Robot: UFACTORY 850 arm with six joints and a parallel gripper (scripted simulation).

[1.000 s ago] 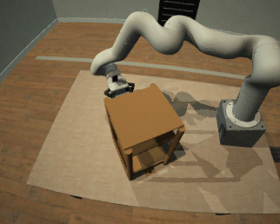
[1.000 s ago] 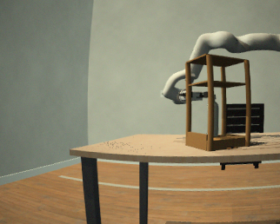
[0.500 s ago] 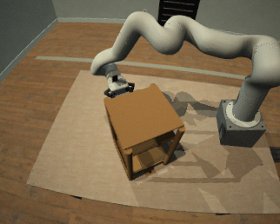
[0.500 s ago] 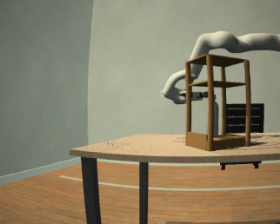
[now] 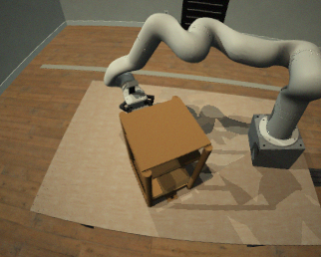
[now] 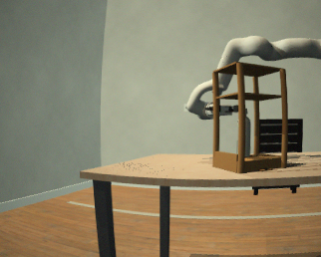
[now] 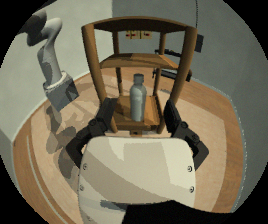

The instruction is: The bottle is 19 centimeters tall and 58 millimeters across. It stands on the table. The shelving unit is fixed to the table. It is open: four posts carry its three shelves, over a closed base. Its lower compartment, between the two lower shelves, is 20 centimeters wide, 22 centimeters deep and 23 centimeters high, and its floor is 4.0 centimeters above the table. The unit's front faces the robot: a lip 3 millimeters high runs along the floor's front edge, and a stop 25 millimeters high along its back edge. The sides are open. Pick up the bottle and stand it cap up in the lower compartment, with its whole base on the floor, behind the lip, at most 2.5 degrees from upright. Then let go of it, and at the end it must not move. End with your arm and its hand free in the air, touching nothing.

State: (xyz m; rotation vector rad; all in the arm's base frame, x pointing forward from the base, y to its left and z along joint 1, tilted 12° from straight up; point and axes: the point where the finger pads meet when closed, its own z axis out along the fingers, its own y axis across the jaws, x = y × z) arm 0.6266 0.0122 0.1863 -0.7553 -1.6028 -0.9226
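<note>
Grey walls and a wood-plank floor surround a wide tan bench (image 6: 154, 171) on dark legs. Everything below is placed relative to the shelving unit (image 5: 148, 185), a brown wooden frame of four posts and three shelves fixed near the middle of the bench.

On the bench, off to one side of the shelving unit, a grey block forms the robot base (image 5: 256, 157). From it a thick, pale arm (image 5: 223, 39) rises, loops over and past the unit, and comes down at its far side, level with the lower compartment.

At the arm's end, the gripper (image 7: 139, 121) faces the shelving unit with its dark fingers spread fully wide and nothing between them.

Smallest is the bottle (image 7: 138, 100), a slim grey one with its cap up. In the wrist view it appears upright inside the shelving unit's lower compartment, centred between the posts; in the exterior view it shows pale behind a post.

Judging from this, the placing seems done: the bottle looks upright on the compartment floor and released. Whether its whole base sits behind the front lip cannot be told. What seems left is drawing the gripper away without knocking the bottle.
</note>
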